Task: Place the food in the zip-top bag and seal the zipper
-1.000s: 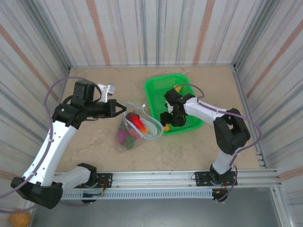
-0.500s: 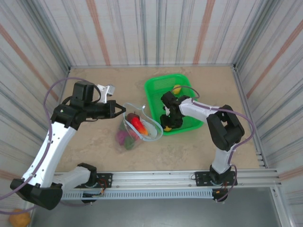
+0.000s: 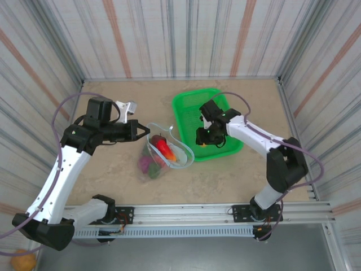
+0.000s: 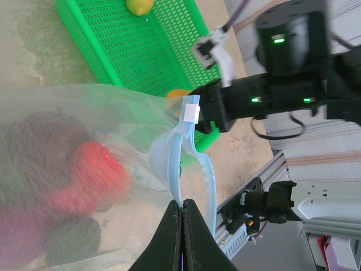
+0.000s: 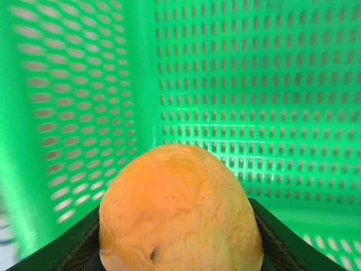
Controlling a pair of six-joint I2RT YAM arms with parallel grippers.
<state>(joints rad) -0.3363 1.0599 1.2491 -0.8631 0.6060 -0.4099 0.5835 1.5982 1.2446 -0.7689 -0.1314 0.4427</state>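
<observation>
The right claw [image 3: 202, 137] sits low inside the green tray [image 3: 189, 101], close to its left wall. Its two fingers are clamped on an orange fruit [image 5: 180, 209] — the fruit fills the gap between them, with the tray's mesh floor and wall just behind. A yellow fruit [image 4: 140, 4] lies at the tray's far end, apart from that claw. The left claw [image 4: 181, 208] is pinched tight on the blue strip [image 4: 162, 164] at the mouth of the bag [image 4: 73, 107], holding the mouth open toward the tray. The bag rests on the table [image 3: 113, 169] just left of the tray, with a red fruit [image 4: 98, 169] and darker pieces (one purple, one green, both blurred through the plastic) inside. Compared with a second ago, the right arm's elbow has swung out to the right and its claw has shifted a little away from the tray's near-left corner — the left claw and the bag have not moved
</observation>
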